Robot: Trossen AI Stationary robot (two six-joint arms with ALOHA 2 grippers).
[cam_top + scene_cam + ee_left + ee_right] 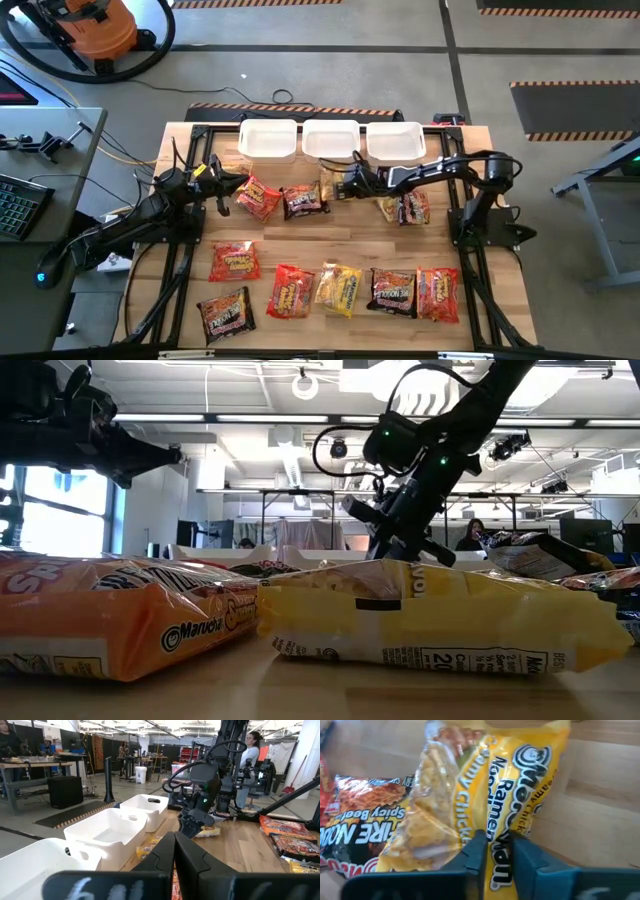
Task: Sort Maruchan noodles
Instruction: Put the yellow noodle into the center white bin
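Only the right wrist view shows the grip: the right end effector [494, 851] pinches the edge of a yellow noodle packet [510, 785], a dark packet [360, 820] just beside it. From above, that yellow packet [328, 184] lies on the worktop [350, 240] near the 3 white bins [331, 140]. The left end effector [240, 182] hangs nearby, fingers pressed together, over a red packet [259, 198].

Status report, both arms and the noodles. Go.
Right gripper fingers pinched on the yellow packet, below the middle white bin. Left gripper shut, empty, waiting by the left bin. Nothing in the way.
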